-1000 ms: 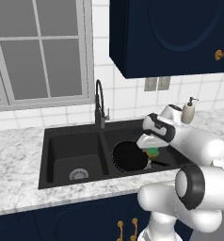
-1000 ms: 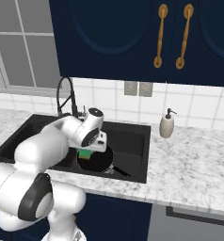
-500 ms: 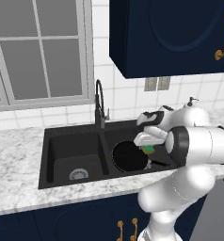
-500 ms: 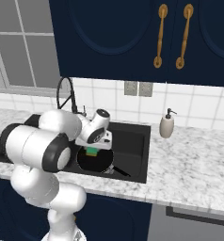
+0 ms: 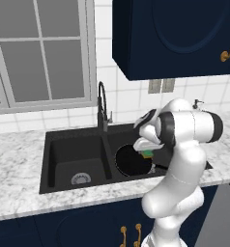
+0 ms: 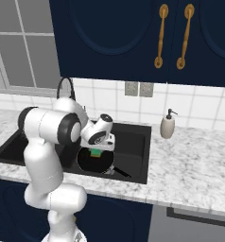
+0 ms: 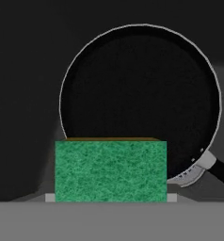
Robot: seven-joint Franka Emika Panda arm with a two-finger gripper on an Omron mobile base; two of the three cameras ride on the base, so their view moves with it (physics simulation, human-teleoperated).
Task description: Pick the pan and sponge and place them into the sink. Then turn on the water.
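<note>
The black pan (image 5: pixel 130 162) lies flat in the right basin of the black sink (image 5: pixel 73 153), its thin handle (image 7: pixel 222 172) pointing toward the front right. My gripper (image 5: pixel 147 150) hangs just above the pan's near rim, shut on the green sponge (image 5: pixel 147 154). In the hand view the sponge (image 7: pixel 110 172) fills the lower middle, a sliver of yellow along its far edge, with the pan (image 7: pixel 140 99) directly below and beyond it. From the right, the sponge (image 6: pixel 96 152) hovers over the pan (image 6: pixel 98 163). No water runs from the black gooseneck faucet (image 5: pixel 102 103).
A white soap dispenser (image 6: pixel 168 125) stands on the marble counter (image 6: pixel 194 160) right of the sink (image 6: pixel 133 146). The left basin holds a silver drain (image 5: pixel 78 179). Dark blue wall cabinets (image 6: pixel 133 38) hang above, and a window (image 5: pixel 39 53) is behind the faucet.
The arm's elbow and upper links have swung round and risen. The hand, still holding the sponge, has stayed low over the pan with only a small shift.
</note>
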